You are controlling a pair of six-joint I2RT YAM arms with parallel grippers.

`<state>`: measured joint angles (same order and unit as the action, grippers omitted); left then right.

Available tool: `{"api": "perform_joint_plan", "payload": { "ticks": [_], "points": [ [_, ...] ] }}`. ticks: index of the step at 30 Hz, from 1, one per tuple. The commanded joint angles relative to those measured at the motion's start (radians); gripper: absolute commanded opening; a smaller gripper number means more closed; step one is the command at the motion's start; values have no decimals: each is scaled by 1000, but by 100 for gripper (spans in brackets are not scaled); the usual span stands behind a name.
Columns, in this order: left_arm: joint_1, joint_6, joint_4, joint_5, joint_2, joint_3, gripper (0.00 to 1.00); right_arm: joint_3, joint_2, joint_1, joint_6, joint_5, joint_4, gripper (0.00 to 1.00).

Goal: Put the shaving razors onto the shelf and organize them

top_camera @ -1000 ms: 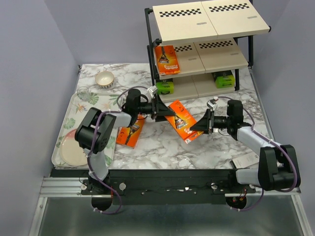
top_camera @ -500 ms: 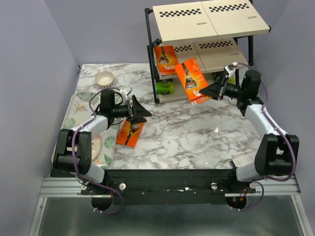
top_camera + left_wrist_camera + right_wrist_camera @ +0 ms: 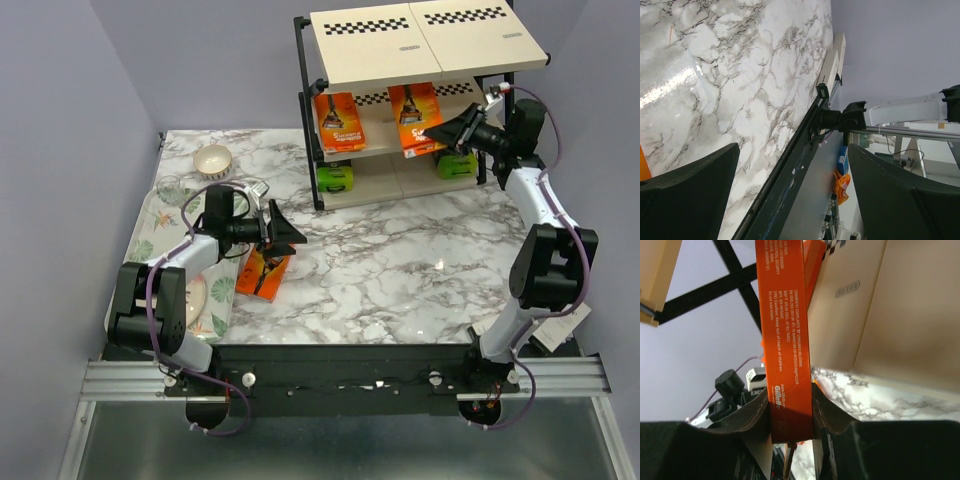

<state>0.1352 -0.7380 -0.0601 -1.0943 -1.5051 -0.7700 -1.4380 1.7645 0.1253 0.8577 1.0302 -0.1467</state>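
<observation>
Since the view half a second earlier, the right arm has carried its pack from in front of the rack up onto the middle tier. The left arm has barely shifted.

Left: the left tool (image 3: 293, 232) has its fingers apart and holds nothing. It hovers just above the loose orange pack (image 3: 262, 276), which lies on the table (image 3: 400, 270) beside the floral tray (image 3: 135, 255).

Centre: the shelved orange pack (image 3: 338, 121) leans on the middle tier of the shelf (image 3: 380, 45). The black-and-lime packs (image 3: 336, 178) sit on the bottom tier.

Right: the right tool (image 3: 432, 130) is clamped on the lower end of the held orange pack (image 3: 414, 110), which stands near upright at the middle tier. Whether its base bears on the board cannot be told.

Risks:
- If the pack is released unseated, it could tip forward off the tier.
- Fingers withdrawing while still in contact could drag the pack out.
- The board above sits close, so the pack's top edge may catch on it.
</observation>
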Motion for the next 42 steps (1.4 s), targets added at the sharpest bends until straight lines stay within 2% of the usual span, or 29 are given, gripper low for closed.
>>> {"api": "perform_joint_plan", "payload": {
  "ticks": [1,3,8,11,16,17,20,25,28,38,41,42],
  "points": [
    [1,-23,-41,1,14,21,99,-119,59,0,-63,-104,74,42],
    [1,-40,-72,4,11,26,99,-139,72,0,-74,-116,81,50],
    [1,-28,-57,8,16,15,99,-182,122,-3,-98,-150,95,55],
    [1,-23,-47,8,23,21,99,-196,128,-6,-106,-165,93,66],
    [1,-21,-56,19,31,28,99,-165,84,-6,-141,-179,105,78],
    [1,-24,-60,20,31,28,99,-145,73,-6,-160,-196,111,86],
    [1,-37,-83,25,34,25,99,-102,20,-6,-178,-228,137,90],
    [0,-41,-93,40,37,11,99,-71,-51,-6,-223,-314,237,91],
    [-2,-8,-12,79,36,-11,99,-59,-80,-6,-249,-383,297,91],
    [-2,-47,-58,79,23,8,99,-1,-164,-7,-295,-582,409,88],
    [-2,-54,-64,80,20,8,99,45,-194,-7,-264,-524,381,80],
    [-2,-58,-70,82,20,9,99,77,-201,-7,-237,-494,372,71]
  ]
}}
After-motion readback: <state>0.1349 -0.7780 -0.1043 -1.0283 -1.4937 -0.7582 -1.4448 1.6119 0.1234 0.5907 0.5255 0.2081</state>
